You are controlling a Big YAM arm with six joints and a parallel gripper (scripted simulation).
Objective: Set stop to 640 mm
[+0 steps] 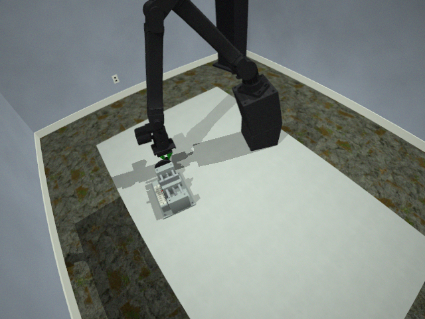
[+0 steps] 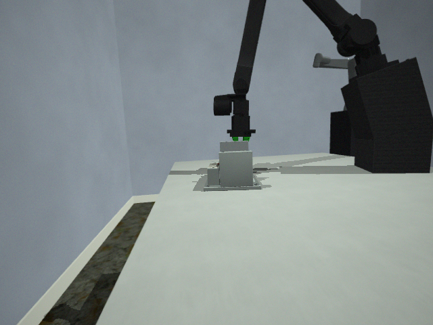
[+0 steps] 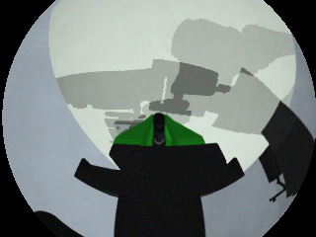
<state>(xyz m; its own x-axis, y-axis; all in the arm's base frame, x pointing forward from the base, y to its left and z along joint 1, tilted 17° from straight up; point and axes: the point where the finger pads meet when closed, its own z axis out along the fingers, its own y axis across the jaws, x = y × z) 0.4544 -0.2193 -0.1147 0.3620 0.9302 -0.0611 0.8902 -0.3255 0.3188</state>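
Gripper (image 1: 166,157) clamped on dark handwheel (image 1: 159,163) at far end of grey stop fixture (image 1: 173,192), wrist vertical above so rotation turns screw. Fixture sits left-centre on white table (image 1: 274,219). Scale reading too small to tell.

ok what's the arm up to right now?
The single black arm reaches down to the small grey stop fixture on the white table. Its pincer, with green fingers, is shut on the dark handwheel at the fixture's end nearest the arm. The scale reading is too small to make out, so whether 640 mm is set cannot be told. The handwheel is not yet let go.
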